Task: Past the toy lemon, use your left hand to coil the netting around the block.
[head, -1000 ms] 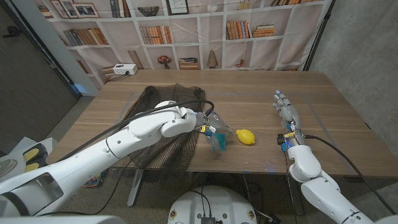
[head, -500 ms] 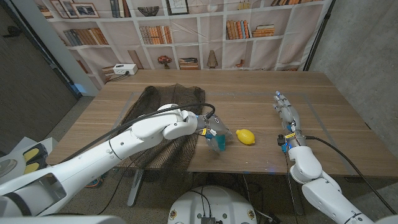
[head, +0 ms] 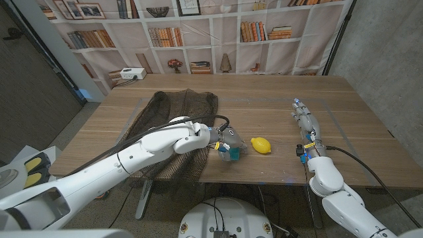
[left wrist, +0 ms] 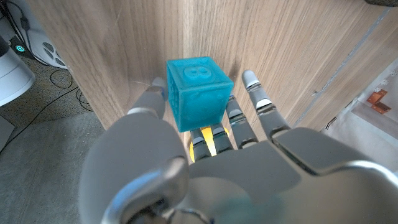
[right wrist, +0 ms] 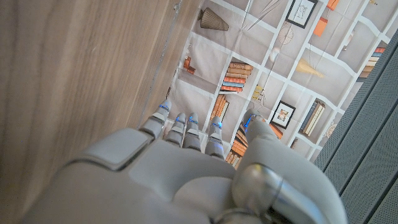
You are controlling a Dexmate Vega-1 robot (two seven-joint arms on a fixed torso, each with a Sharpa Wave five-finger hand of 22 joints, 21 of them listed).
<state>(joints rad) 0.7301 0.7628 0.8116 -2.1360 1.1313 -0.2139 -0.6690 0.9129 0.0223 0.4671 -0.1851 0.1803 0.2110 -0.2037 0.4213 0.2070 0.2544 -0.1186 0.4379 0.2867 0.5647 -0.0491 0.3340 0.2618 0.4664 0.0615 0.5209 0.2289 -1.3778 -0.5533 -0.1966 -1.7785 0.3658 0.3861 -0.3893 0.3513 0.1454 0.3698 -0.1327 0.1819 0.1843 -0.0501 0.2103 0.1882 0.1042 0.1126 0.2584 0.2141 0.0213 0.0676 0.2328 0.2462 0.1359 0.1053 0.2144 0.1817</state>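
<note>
- The block [left wrist: 198,92] is being gripped between the left hand [head: 227,143] fingers, still close to the toy lemon [head: 262,145].
- The netting [head: 177,125] is being left behind, unwrapped.
- The right hand [head: 305,122] is being kept extended, empty.

A wooden table [head: 264,106] stands before a white bookshelf backdrop [head: 198,33] and grey walls [head: 383,46].
</note>
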